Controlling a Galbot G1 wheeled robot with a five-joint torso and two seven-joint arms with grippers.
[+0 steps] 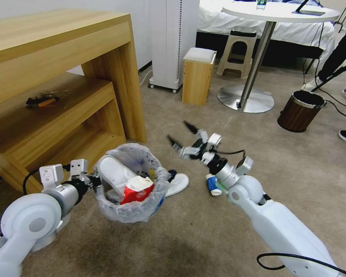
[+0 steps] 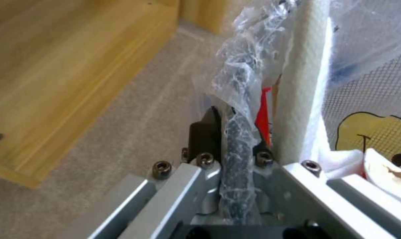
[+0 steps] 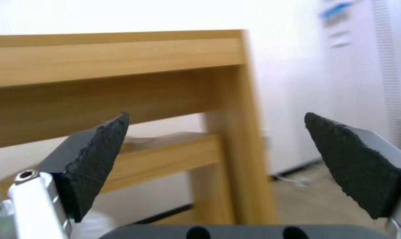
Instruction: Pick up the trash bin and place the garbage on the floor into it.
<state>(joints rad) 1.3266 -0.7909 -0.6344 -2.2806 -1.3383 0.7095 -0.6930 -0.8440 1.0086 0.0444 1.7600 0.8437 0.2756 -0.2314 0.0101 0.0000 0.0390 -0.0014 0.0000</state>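
Left hand: clamped on the rim of the trash bin, one pad outside the wall and one inside, with the crinkled liner pinched between them.
Trash bin: held at the left hand, in front of the robot beside the wooden shelf unit; it cannot be told whether its base rests on the floor or hangs just above it.
Bin handling: judged light and fairly stiff in the wall. The plastic liner is judged slippery and easily torn, so a hold through liner and rim together is judged sounder than one on the film alone.
Bin contents: a white slipper stands on edge against the wall nearest the left hand; a red and white carton lies beside it.
Right hand: fingers spread wide apart, nothing between them, raised above the floor to the right of the bin and pointed toward the shelf unit.
Second slipper: flat on the floor, touching or just beside the bin's right side, below and near the right hand.
Slipper handling: judged soft, light and floppy; a pinch across the toe band or the edge of the sole is judged best.
Small cup: lies on the floor just beside the right wrist, near the slipper.
Cup handling: judged light, rigid and apt to roll; a grip across the body is advised.
Brown wood-grain bin: well apart, near the round table's base; not the bin in use.
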